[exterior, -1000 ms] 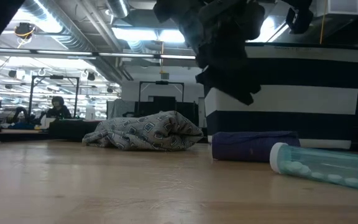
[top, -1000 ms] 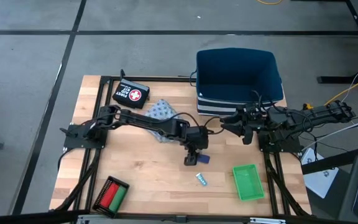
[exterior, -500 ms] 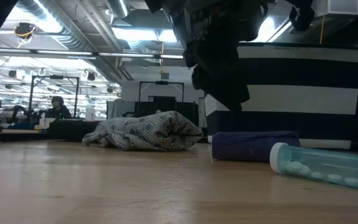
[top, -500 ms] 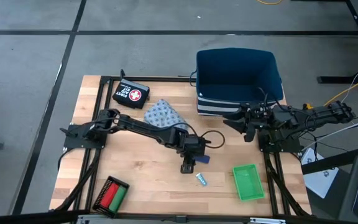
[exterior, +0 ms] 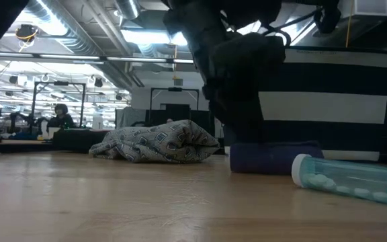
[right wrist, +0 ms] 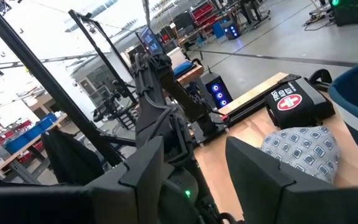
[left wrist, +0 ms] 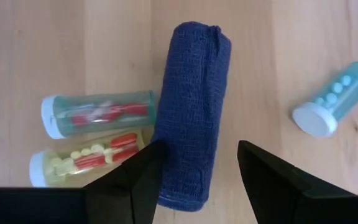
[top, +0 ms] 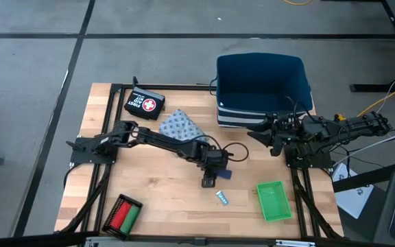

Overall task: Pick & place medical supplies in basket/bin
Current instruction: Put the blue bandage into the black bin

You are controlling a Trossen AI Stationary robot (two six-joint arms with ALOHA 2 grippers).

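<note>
Left wrist view: left tool (left wrist: 197, 171) astride (half-hiding) dark blue roll (left wrist: 191, 112).

Dark left gripper (exterior: 237, 101) hangs from 12 o'clock, low over dark blue roll (exterior: 274, 158), partly hiding it; finger spread unclear. Teal tube (exterior: 347, 178) with white cap lies at 4 o'clock, just beside roll. Patterned grey cloth (exterior: 156, 142) bunched at 9 o'clock. Striped bin (exterior: 328, 107) behind. Person seated far back.

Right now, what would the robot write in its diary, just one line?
left pincer: open, astride dark blue roll | right pincer: open, waiting by striped bin | pill tubes on table beside roll | bin: nothing seen inside
</note>
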